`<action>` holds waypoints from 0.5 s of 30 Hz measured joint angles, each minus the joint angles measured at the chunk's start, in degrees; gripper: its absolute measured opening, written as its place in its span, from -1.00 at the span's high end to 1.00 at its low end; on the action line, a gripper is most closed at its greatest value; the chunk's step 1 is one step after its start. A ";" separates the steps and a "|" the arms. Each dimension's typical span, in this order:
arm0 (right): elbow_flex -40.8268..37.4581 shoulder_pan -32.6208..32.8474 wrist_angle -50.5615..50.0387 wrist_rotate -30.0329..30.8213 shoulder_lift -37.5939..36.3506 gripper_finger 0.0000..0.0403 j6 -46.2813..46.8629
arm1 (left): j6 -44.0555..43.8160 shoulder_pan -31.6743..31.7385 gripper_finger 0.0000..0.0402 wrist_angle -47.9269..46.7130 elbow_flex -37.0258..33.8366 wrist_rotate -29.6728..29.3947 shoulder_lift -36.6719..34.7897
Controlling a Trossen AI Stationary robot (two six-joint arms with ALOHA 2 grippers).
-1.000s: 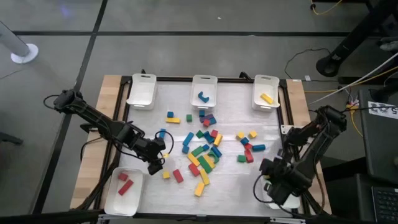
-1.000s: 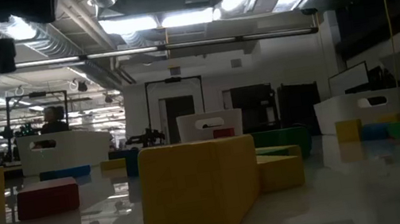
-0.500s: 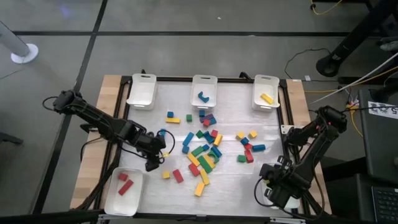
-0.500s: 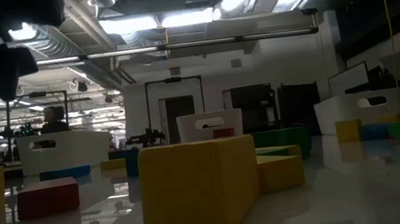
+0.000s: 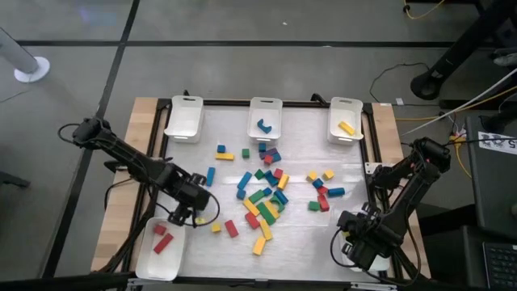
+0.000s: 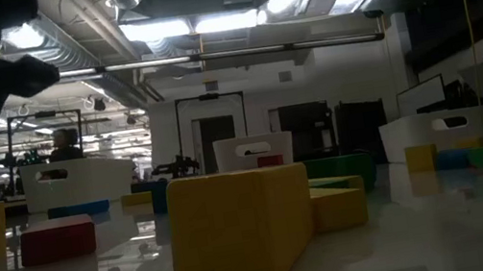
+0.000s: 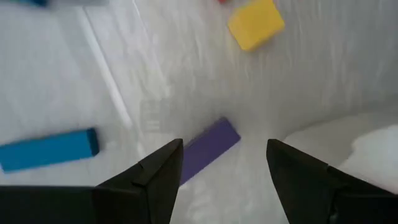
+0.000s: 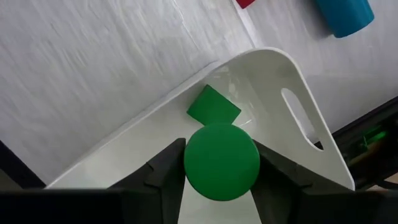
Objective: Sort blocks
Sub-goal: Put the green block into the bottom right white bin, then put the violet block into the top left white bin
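Note:
Loose red, blue, green and yellow blocks (image 5: 262,198) lie on the white mat in the middle of the table. My left gripper (image 5: 179,214) hangs open by the near-left tray (image 5: 145,260), over the mat. In its wrist view a purple bar (image 7: 211,144) lies flat just beyond the open fingers (image 7: 224,149), with a blue bar (image 7: 46,149) and a yellow cube (image 7: 255,23) nearby. My right gripper (image 5: 358,245) is over the near-right tray (image 8: 298,81), shut on a round green block (image 8: 221,162). A green block (image 8: 213,106) lies in that tray. My left gripper: one end of the purple bar (image 7: 189,158) disappears behind one finger (image 7: 163,168), and I cannot tell whether they touch. My right gripper pinches the round green block (image 8: 221,140) between its two fingers, on its curved sides, from above. The block is lifted clear over the tray floor.
Three white trays stand along the far edge: the left one (image 5: 184,129) bare, the middle one (image 5: 265,111) with a blue block, the right one (image 5: 346,115) with a yellow block. The near-left tray holds two red blocks (image 5: 161,236). A big yellow block (image 6: 236,224) fills the low view.
My left gripper has moved toward the table's left edge, staying near the rim of the near-left tray. The blue bar it partly covered now shows whole on the mat.

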 joint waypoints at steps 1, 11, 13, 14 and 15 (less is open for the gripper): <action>0.00 0.00 0.01 0.00 0.02 0.19 0.03 | 1.71 -0.19 -0.10 -0.09 0.00 0.05 1.05; 0.00 0.00 -0.02 1.64 0.02 0.14 0.03 | 12.87 -1.18 -0.10 -0.07 0.00 -2.45 11.92; 0.00 0.00 -0.04 1.62 0.02 0.14 0.03 | 14.33 -1.18 -0.10 -0.08 0.00 -2.45 13.08; 0.02 0.00 -0.06 1.62 0.04 0.14 0.02 | 15.33 -1.18 -0.10 -0.09 0.00 -2.47 13.52; 0.02 0.00 -0.11 1.67 0.04 0.14 0.01 | 15.93 -1.18 -0.10 -0.05 0.00 -2.47 14.06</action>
